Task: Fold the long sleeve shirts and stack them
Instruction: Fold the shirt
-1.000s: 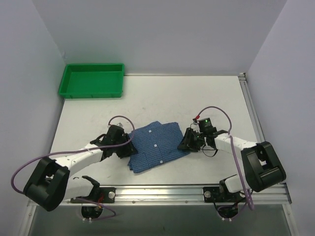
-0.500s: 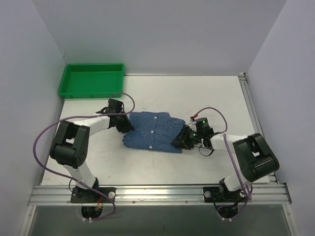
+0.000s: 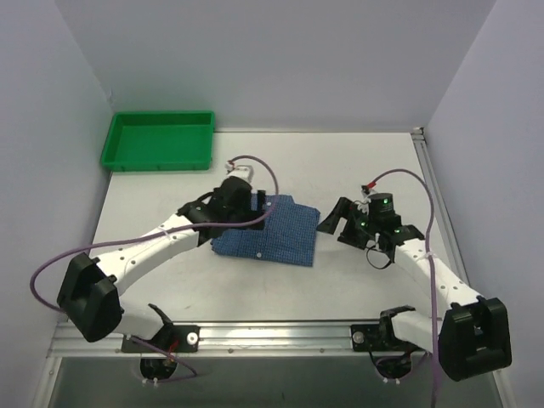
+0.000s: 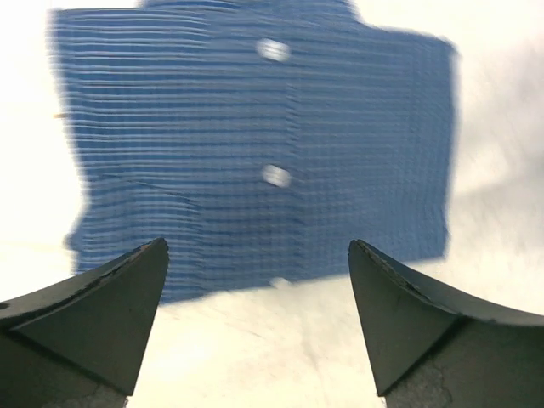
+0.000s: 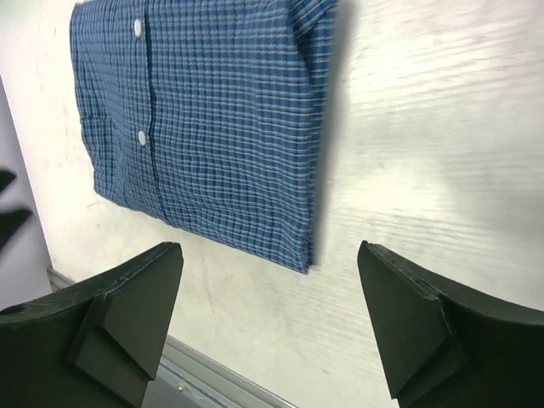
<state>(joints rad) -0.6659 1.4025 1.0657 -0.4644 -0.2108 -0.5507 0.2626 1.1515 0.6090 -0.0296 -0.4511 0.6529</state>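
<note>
One long sleeve shirt (image 3: 270, 231), folded into a compact packet, flat on the desk (image 3: 365, 170), between the two end effectors.

Left end effector (image 4: 257, 246): spread wide, empty, above the packet's far-left edge, with the cloth directly below and ahead of its fingers (image 4: 102, 314).

Right end effector (image 5: 270, 246): also spread wide, empty, just beside the packet's right edge but apart from it, with the cloth ahead and to its left.

Nearer of the two: the left, already over the cloth.

Packet almost square, perhaps a little longer along the line from one end effector to the other. Button placket (image 4: 291, 119) running straight away from the left end effector, roughly across that line.

Probably decisive for the coming move: the near edge of the packet open to a grasp by the left end effector.

Not to be seen: sleeves and collar, probably tucked under, and any second shirt. Far-left corner covered by the left arm (image 3: 153, 251) in the top view. Left wrist view blurred, so hard to judge the height above the cloth.

Green tray (image 3: 157, 164) well apart, beyond the left end effector, to the far left.
</note>
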